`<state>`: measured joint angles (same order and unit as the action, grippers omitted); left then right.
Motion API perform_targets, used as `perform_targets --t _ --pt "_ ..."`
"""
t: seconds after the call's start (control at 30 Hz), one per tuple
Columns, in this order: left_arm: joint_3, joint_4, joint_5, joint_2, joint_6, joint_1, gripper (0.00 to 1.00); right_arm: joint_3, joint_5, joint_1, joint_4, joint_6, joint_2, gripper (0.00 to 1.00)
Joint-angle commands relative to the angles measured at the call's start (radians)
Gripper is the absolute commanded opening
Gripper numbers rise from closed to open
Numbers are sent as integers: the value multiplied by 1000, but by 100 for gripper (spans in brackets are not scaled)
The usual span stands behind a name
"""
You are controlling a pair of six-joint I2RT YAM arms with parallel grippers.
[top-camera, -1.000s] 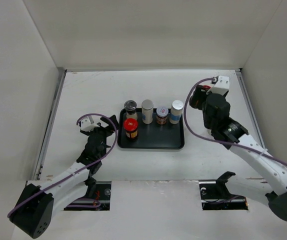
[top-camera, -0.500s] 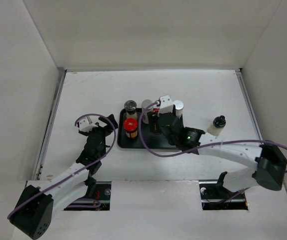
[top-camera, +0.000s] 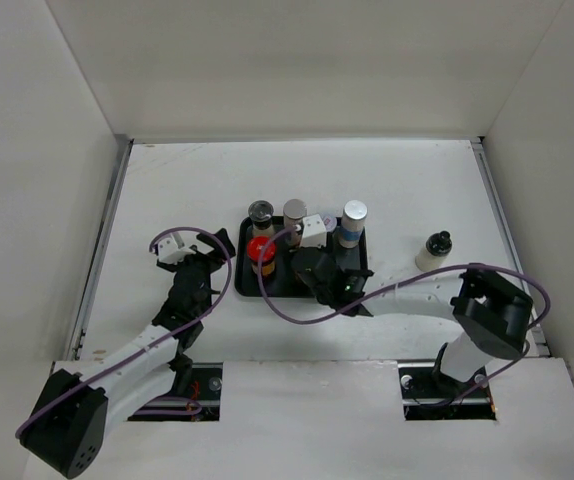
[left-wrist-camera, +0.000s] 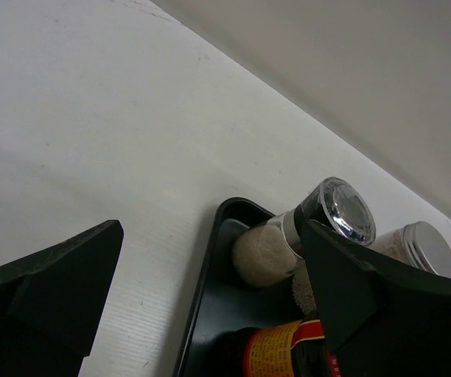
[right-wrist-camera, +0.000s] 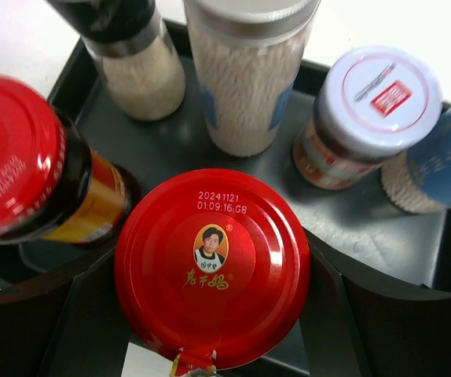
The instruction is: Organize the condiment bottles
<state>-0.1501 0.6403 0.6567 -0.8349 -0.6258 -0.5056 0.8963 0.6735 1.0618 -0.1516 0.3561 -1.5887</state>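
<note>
- Hanging near the left edge of the worktop point(top-camera: 167, 190), just off the tray's left side, our left end effector point(left-wrist-camera: 211, 226) has its fingers spread wide with nothing between them. We read it as idle.
- The black tray point(right-wrist-camera: 359, 216) lies in the middle of the worktop. A dark-capped shaker point(right-wrist-camera: 131, 59) stands at its far-left corner. On the same side, closer to the worktop's near edge, is the standing red-lidded jar point(right-wrist-camera: 17, 157).
- Just right of that jar, our right end effector point(right-wrist-camera: 214, 271) is clamped on the held red-lidded jar point(right-wrist-camera: 210, 236), with a finger against each side of its lid. It is over the near part of the tray. We cannot tell whether its base touches the tray floor.
- Further right along the tray's far side stand a silver-capped cylinder point(right-wrist-camera: 245, 78), a white-lidded jar point(right-wrist-camera: 379, 98) and a blue-labelled cylinder point(right-wrist-camera: 445, 161).
- Well right of the tray, toward the worktop's right edge, a black-capped bottle point(top-camera: 433, 250) stands alone on the bare surface.
- We judge the step in hand to be setting the held jar into the tray beside its twin.
- The next move calls for a straight descent, since its twin is close on the left. The fingers should part only once the jar is seated, then lift straight up. After that the lone bottle remains.
</note>
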Motion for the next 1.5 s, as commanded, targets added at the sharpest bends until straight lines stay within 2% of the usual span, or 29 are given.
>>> perform_targets --t 0.0,0.07,0.17,0.23,0.33,0.4,0.5,0.6,0.67,0.77,0.83,0.93,1.1,1.33,1.47 --pt "3 50 -2 -7 -11 6 100 4 101 28 -181 66 10 59" --pt "3 52 1 2 -11 -3 100 -7 115 37 -181 87 -1 64" --pt "6 50 3 8 -11 5 100 -14 113 39 -164 96 5 82" --pt "7 42 -2 28 -11 6 100 -19 119 46 -148 77 54 92" --pt "18 41 21 54 -11 6 100 -48 178 48 -114 40 197 99" --pt "23 41 37 59 -11 9 100 -88 224 33 -76 21 306 99" --pt "29 35 49 88 -11 8 100 -149 342 -62 45 32 444 99" --pt "34 33 64 91 -14 2 100 -215 495 -203 263 151 597 99" --pt "24 33 57 80 -15 -7 100 -229 480 -311 374 222 656 100" --pt "21 42 60 56 -17 -18 100 -243 355 -493 480 273 684 100" --pt "18 42 55 42 -20 -15 100 -253 272 -573 471 264 656 100" --pt "21 42 54 49 -22 -15 100 -281 166 -624 413 256 624 100" --pt "24 38 44 66 -23 -10 100 -287 126 -690 374 250 555 100" --pt "20 36 43 49 -28 -9 100 -272 47 -790 296 254 461 89" --pt "21 39 40 39 -31 -4 100 -261 61 -794 250 245 403 73"
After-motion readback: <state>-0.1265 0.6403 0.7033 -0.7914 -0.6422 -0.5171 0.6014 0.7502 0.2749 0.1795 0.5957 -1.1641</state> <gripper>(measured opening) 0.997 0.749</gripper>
